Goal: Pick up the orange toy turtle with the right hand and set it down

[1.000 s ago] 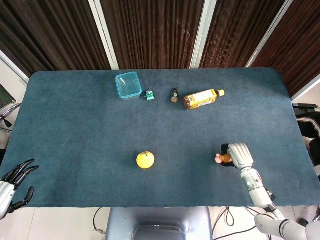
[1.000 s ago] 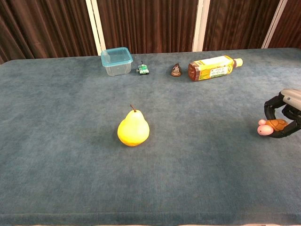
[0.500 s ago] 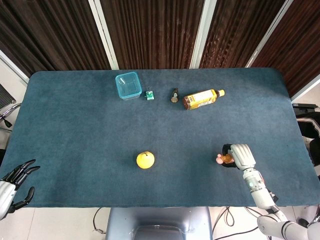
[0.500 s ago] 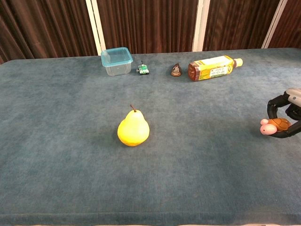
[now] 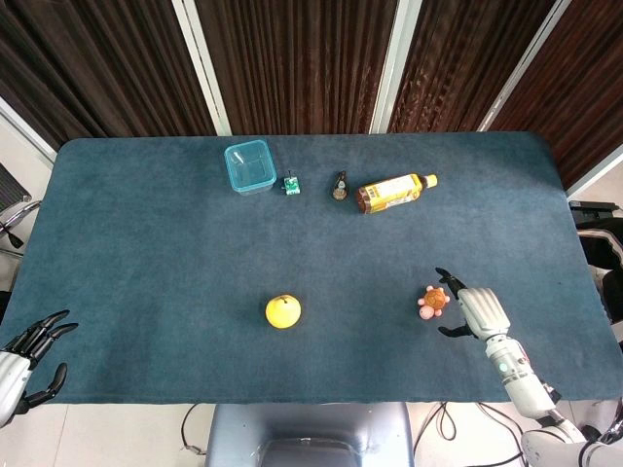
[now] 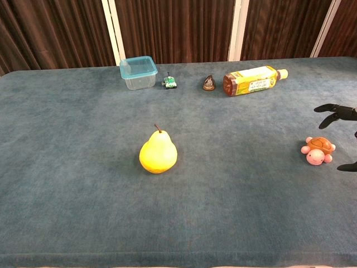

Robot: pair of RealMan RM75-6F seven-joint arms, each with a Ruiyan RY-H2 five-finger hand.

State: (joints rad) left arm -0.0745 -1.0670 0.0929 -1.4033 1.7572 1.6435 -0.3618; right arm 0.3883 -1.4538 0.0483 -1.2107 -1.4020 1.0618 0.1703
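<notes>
The small orange toy turtle with pink head and feet (image 5: 432, 302) is sitting on the dark blue cloth-covered surface (image 5: 146, 253), well to the right of the yellow pear (image 5: 283, 311), which I am taking as the landmark. The turtle is lying free, with its shell up and its pink head towards the front edge in the chest view (image 6: 317, 151).

The right hand (image 5: 479, 311) is hovering just beside the turtle, on the side away from the pear. Its black fingers (image 5: 448, 280) are spreading wide apart and are holding nothing; a small gap is showing between the fingertips and the toy. In the chest view only the tips of these fingers (image 6: 334, 109) are appearing at the right border.

The left hand (image 5: 24, 355) is resting far to the left of the pear, at the front corner of the surface, with its dark fingers spread and nothing in them.

Far behind the pear, a row of things is standing near the back edge: a clear blue-rimmed plastic box (image 5: 249, 165), a small green toy (image 5: 290, 184), a small dark brown cone-shaped object (image 5: 340, 186), and an amber plastic bottle with a yellow label (image 5: 394, 193) lying on its side.
</notes>
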